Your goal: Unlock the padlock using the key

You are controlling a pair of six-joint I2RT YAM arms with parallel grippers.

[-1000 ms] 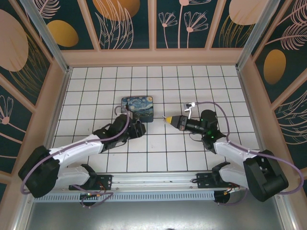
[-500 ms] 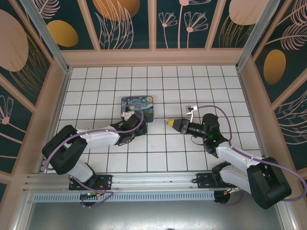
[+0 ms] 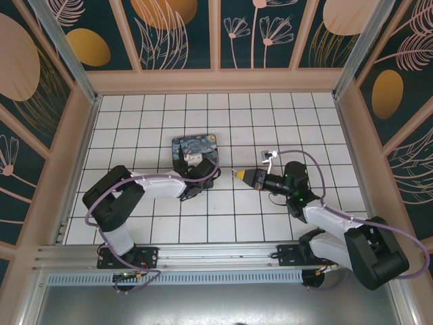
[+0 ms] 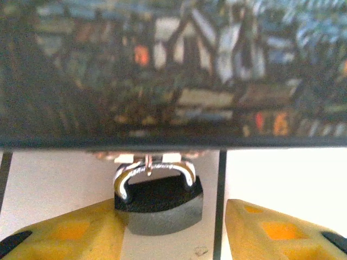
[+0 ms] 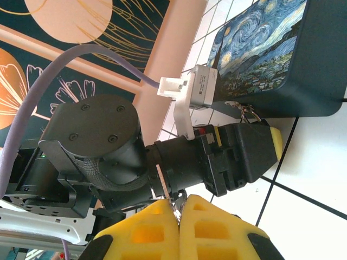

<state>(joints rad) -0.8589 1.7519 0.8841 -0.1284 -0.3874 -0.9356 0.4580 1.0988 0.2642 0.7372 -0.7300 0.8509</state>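
One padlock [image 4: 158,205], small with a dark body and a thin silver loop, hangs at the 6 o'clock edge of the one painted box [image 4: 173,70]. The left gripper [image 4: 172,212] has its two yellow fingers apart, one on each side of the padlock. Seen from above, the right gripper [image 5: 179,205] is at the padlock's 3 o'clock, squeezed tight on one thin key [image 5: 162,184].

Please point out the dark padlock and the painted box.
Small dark metal padlock [image 4: 160,208]: left wrist view, its body.
Blue-and-yellow swirl-painted box [image 5: 255,49]: right wrist view, its painted top.
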